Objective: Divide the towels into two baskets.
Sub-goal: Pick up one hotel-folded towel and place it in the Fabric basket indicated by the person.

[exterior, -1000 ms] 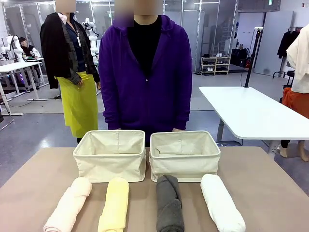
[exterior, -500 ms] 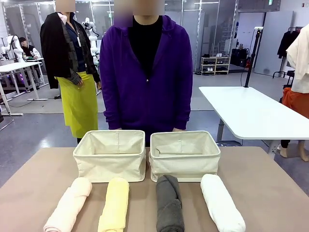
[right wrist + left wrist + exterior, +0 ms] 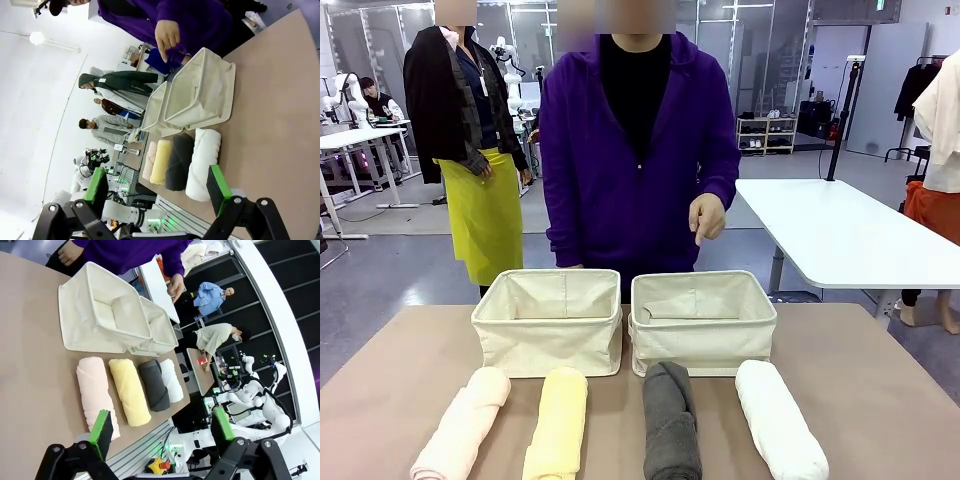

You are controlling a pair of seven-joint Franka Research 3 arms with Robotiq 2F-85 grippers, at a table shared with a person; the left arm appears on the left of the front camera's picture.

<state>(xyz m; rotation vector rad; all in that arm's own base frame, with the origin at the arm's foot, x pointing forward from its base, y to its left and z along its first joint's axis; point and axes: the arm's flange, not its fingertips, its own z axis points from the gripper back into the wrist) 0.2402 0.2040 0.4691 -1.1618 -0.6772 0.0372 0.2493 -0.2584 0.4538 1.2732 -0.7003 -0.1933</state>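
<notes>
Four rolls lay abreast on the surface: pink towel, yellow towel, grey towel, white towel. Left basket and right basket stood just behind. Person's hand pointed down over right basket. My left jaws and right jaws hung spread, empty.

Four rolled towels in a row, two cream baskets behind
</notes>
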